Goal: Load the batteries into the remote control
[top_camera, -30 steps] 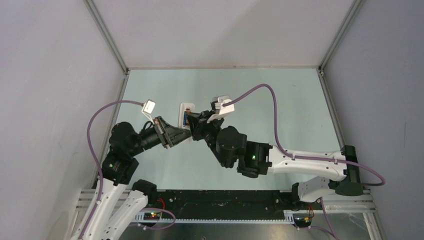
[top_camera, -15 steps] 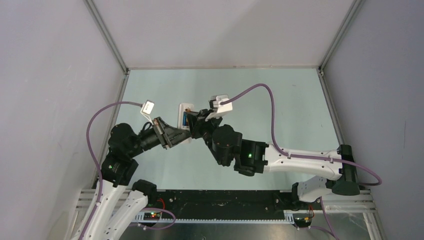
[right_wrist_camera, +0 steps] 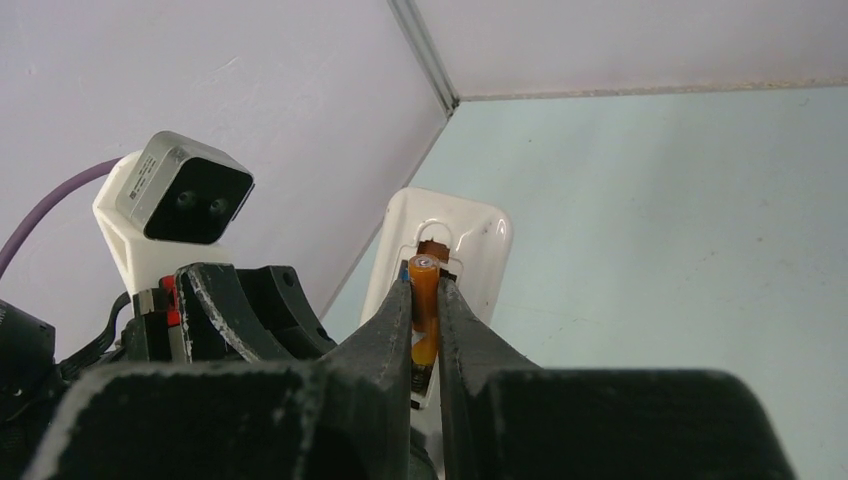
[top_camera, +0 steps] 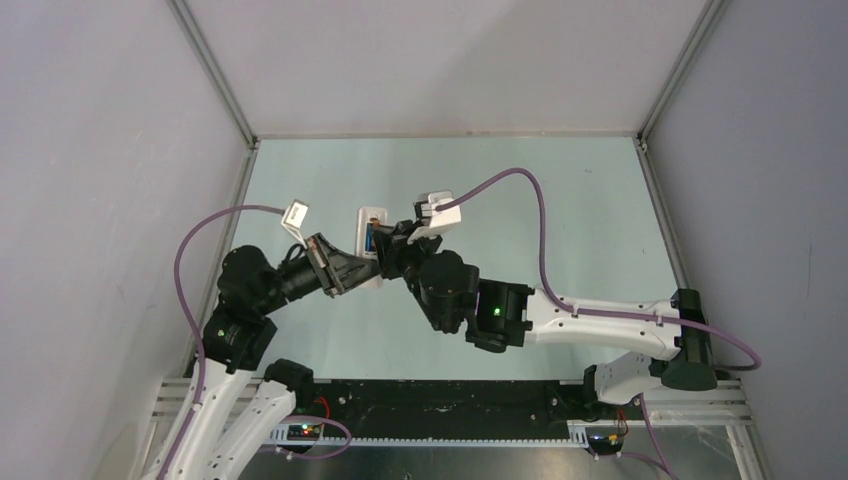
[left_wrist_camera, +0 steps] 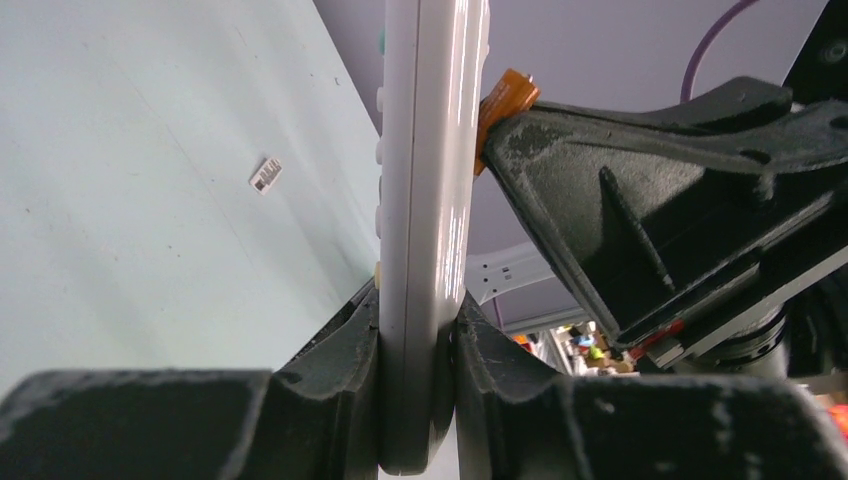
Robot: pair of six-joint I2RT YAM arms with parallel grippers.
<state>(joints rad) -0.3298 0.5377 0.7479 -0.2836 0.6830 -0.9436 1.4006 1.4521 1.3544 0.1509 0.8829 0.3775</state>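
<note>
Right arm (top_camera: 590, 315) nudged left since earlier, right gripper (right_wrist_camera: 424, 292) clamped on orange battery (left_wrist_camera: 500, 95) at remote (right_wrist_camera: 470, 240) bay, left gripper (left_wrist_camera: 418, 330) clamping remote, table (top_camera: 560, 200) stretching right.

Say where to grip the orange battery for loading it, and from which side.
Across its round middle, as the right gripper does, coming from the remote control's open back. The orange battery is a slim cylinder lying along the compartment, so this leaves its ends free.
</note>
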